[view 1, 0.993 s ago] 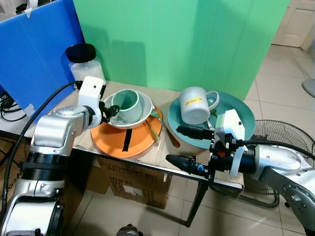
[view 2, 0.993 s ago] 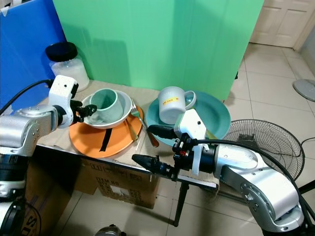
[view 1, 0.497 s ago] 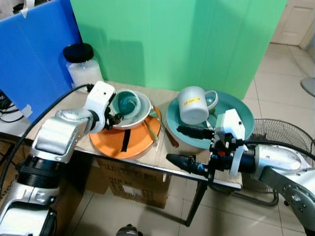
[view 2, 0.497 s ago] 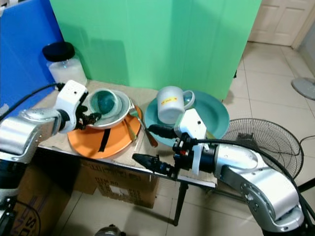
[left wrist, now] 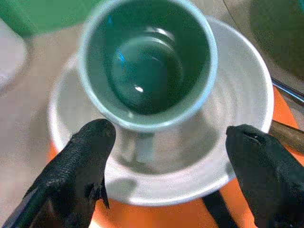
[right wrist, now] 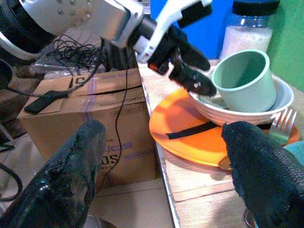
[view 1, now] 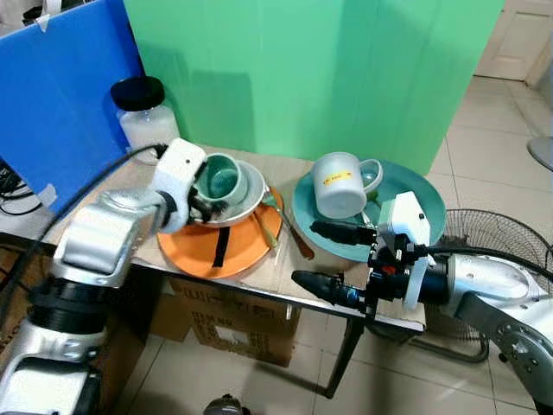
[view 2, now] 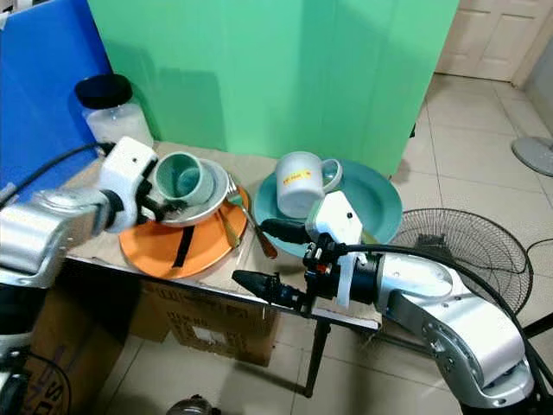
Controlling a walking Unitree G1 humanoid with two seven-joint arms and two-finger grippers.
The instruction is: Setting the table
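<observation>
Left gripper (left wrist: 166, 156) and right gripper (view 1: 318, 255) both point inward, jaws spread apart.

The white mug (view 1: 339, 184) bears a yellow label, unreadable.

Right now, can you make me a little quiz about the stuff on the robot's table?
1. True or false: the green cup lies in the white bowl.
2. What colour is the plate under that bowl?
A. orange
B. purple
C. black
3. Fill in: the white mug sits on the ____ plate.

Key: 1 true. 2 A. 3 teal.
</observation>
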